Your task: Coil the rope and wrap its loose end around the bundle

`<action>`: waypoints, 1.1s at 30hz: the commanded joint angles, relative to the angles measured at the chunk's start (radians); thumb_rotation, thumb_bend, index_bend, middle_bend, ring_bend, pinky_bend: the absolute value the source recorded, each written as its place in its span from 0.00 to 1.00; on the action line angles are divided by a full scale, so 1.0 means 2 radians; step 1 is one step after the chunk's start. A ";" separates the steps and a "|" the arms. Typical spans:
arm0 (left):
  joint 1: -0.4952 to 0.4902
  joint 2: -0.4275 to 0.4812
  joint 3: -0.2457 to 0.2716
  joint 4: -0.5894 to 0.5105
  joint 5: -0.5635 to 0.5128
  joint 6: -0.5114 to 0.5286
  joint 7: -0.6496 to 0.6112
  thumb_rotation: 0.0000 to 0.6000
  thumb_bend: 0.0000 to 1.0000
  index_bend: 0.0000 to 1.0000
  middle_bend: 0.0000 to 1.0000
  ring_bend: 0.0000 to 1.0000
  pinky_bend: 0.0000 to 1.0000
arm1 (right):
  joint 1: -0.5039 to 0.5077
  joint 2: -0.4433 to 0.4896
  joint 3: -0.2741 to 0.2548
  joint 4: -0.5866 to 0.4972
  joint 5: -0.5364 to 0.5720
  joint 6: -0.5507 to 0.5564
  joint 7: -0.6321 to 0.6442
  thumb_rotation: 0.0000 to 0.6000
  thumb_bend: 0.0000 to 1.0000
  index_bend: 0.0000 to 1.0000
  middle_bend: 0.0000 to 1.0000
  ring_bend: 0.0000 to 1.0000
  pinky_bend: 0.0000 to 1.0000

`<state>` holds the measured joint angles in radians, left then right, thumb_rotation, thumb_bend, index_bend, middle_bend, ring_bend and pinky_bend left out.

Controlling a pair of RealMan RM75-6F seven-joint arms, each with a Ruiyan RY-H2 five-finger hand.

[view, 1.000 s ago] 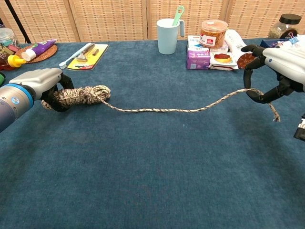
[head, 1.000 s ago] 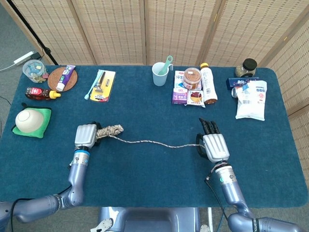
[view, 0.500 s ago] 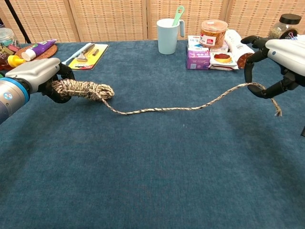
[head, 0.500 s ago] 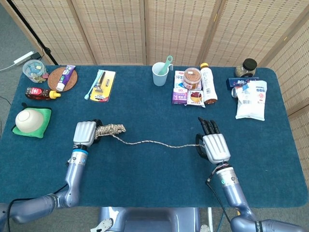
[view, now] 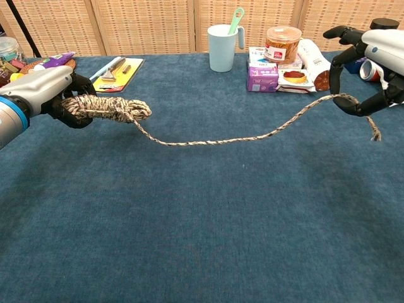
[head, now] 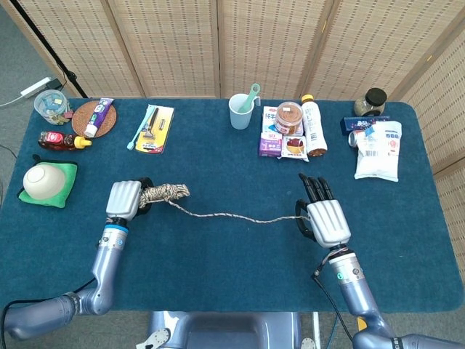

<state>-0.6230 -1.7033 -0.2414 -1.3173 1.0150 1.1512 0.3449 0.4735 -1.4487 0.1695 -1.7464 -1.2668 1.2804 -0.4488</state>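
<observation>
Presently, item 1: rope [view: 214, 138], speckled tan and dark, partly coiled. Its bundle [view: 104, 107] sat at the left of the blue desk [view: 202, 240], lifted clear of the cloth in the chest view, gripped at its left end by the left hand [view: 44, 91]. From the bundle's right tip 1 loose strand sagged rightward across the middle of the desk, rising to the right hand [view: 372, 69].

Item 2: right hand, raised at the right side, thumb curled under the strand, fingers held above it. The strand lay draped over the thumb; a firm pinch could not be confirmed. A short frayed tail [view: 375, 130] hung past it.

Item 3: bystanders on the far edge: a cup [view: 223, 45] with a spoon, small boxes [view: 262, 71], a jar [view: 283, 43], a bottle lying down [view: 314, 58].

Risks, as judged:
- Strand slipping off the right thumb, since only a short tail remained beyond it; any pull toward the bundle would draw it through.
- Bundle loosening or sliding out of the left hand, because the grip covered only 1 end and wrapping tension would act at the free tip.
- Slack strand dragging on the cloth and snagging, spoiling an even wrap.
- Right hand sweeping leftward low could brush the far-edge bottle and boxes, which stood near it.
</observation>
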 commanded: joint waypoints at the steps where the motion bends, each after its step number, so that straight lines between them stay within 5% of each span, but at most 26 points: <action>1: 0.003 0.022 -0.002 -0.019 0.048 0.007 -0.050 1.00 0.50 0.67 0.52 0.54 0.67 | 0.002 0.007 0.005 -0.013 -0.005 0.004 -0.003 1.00 0.49 0.63 0.00 0.00 0.00; 5: -0.007 0.034 0.003 -0.008 0.085 0.004 -0.058 1.00 0.50 0.67 0.52 0.54 0.67 | 0.005 0.033 0.014 -0.053 -0.003 -0.002 -0.004 1.00 0.49 0.63 0.00 0.00 0.00; 21: -0.055 0.027 0.000 -0.021 0.092 -0.023 0.034 1.00 0.50 0.67 0.52 0.53 0.67 | 0.040 0.168 0.104 -0.238 0.071 -0.023 -0.013 1.00 0.49 0.64 0.00 0.00 0.00; 26: -0.058 0.021 0.002 -0.025 0.089 -0.025 0.042 1.00 0.51 0.67 0.52 0.53 0.67 | 0.073 0.199 0.157 -0.275 0.148 -0.027 -0.022 1.00 0.49 0.64 0.00 0.00 0.00; 33: -0.057 0.022 0.015 -0.028 0.089 -0.036 0.042 1.00 0.52 0.67 0.52 0.53 0.67 | 0.142 0.239 0.239 -0.270 0.325 -0.068 0.021 1.00 0.50 0.65 0.00 0.00 0.00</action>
<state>-0.7371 -1.6608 -0.2131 -1.3715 1.1929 1.0816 0.4294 0.6764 -1.0231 0.5552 -2.2939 -0.7759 1.1914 -0.4518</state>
